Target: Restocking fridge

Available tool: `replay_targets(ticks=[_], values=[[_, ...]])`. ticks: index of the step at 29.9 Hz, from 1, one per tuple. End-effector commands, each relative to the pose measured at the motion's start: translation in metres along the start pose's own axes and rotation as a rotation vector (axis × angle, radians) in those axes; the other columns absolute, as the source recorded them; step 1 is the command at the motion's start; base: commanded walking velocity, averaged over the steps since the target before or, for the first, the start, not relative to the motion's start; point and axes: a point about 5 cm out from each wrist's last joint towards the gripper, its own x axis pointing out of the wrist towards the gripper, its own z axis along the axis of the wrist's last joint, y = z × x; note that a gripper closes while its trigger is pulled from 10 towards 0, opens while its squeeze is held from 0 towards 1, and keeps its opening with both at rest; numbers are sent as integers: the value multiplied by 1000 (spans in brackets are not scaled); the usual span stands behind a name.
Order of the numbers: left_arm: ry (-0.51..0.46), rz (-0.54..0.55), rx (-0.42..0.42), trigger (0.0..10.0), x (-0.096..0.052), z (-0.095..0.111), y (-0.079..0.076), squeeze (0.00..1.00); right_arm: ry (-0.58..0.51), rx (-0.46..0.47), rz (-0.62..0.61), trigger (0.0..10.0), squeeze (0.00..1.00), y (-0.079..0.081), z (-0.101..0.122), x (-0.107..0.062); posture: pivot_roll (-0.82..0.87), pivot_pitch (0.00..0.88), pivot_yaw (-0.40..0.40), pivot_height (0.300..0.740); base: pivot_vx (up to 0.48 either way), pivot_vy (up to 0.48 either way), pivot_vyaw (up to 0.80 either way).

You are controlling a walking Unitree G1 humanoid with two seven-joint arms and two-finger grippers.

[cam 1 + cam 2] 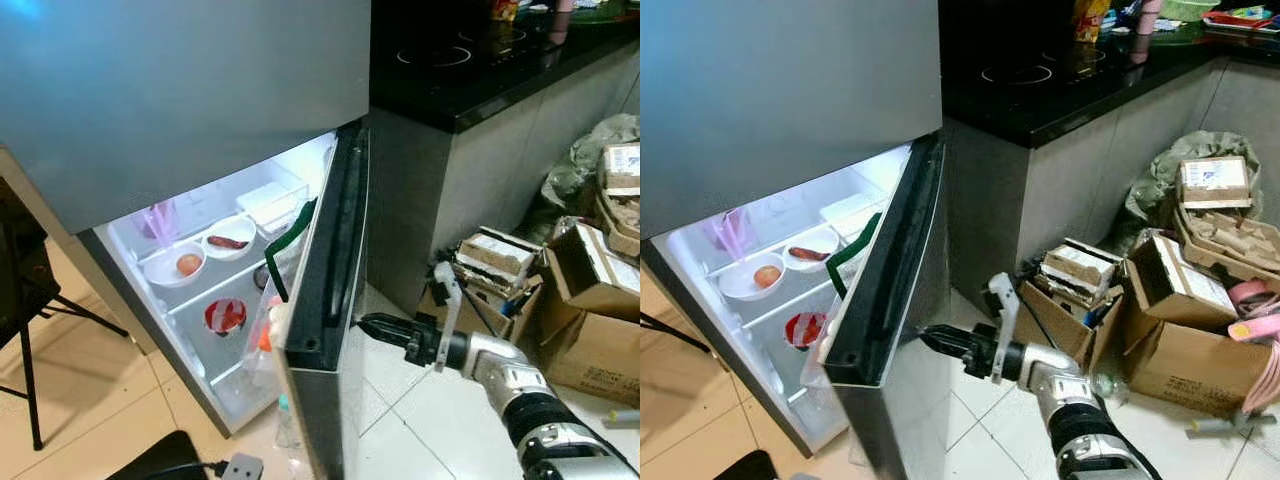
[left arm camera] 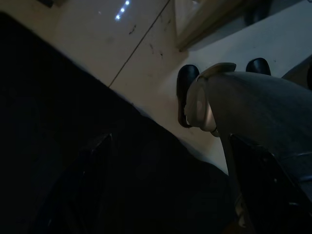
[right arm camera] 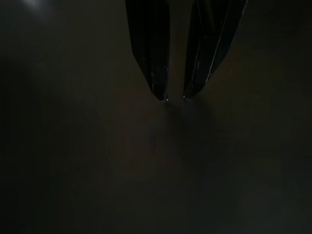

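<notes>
The lower fridge door (image 1: 330, 260) stands partly open, its edge toward me. My right gripper (image 1: 365, 325) is shut, its tips against the door's outer face near the free edge; in the right wrist view the fingers (image 3: 151, 53) sit close together before a dark surface. Inside, the lit shelves (image 1: 200, 285) hold a white bowl (image 1: 175, 265) with an orange fruit, a bowl (image 1: 228, 240) with a sausage, a red-topped tub (image 1: 225, 315) and a white box (image 1: 268, 200). A green item (image 1: 290, 245) sticks out of the door rack. My left gripper (image 2: 165, 185) hangs idle, open, in shade.
A black counter (image 1: 480, 70) with a hob runs right of the fridge. Cardboard boxes (image 1: 590, 300) and bags crowd the floor at the right. My left arm's camera mount shows at the bottom of the view; a black folding chair is at the left. A grey leg (image 2: 253, 107) shows over pale tiles.
</notes>
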Motion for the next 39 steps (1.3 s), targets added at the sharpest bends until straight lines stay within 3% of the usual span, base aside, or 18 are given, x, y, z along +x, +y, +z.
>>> replay_targets(ticks=[1, 8, 21, 27, 34, 38, 39], values=[[63, -15, 10, 10000, -1, -15, -3, 0, -6, -45, 24, 10000, 0, 5, 9, 16, -6, 0, -7, 740, 0, 0, 769], [65, -16, 8, 10000, -1, -15, -5, 0, -14, -42, 1, 10000, 0, 10, 11, 36, 3, 0, -13, 740, 0, 0, 769], [62, -24, 7, 10000, 0, -15, -7, 0, -46, -45, -70, 10000, 0, 10, 12, 43, -3, 0, -17, 740, 0, 0, 769], [56, -22, 10, 10000, 0, -13, -8, 0, -49, -92, -260, 10000, 0, -1, 15, 43, -2, 0, -22, 740, 0, 0, 731], [50, -12, 5, 10000, 0, -12, -8, 0, 49, -84, -484, 10000, 0, -17, -3, 25, 1, 0, -22, 740, 0, 0, 0], [48, -1, -2, 10000, 0, -12, -6, 0, 203, -73, -611, 10000, 0, -23, -35, 0, -2, 0, -21, 740, 0, 0, 0], [47, 3, -3, 10000, 0, -12, -6, 0, 283, -50, -659, 10000, 0, -22, -57, -15, -3, 0, -22, 740, 0, 0, 0]])
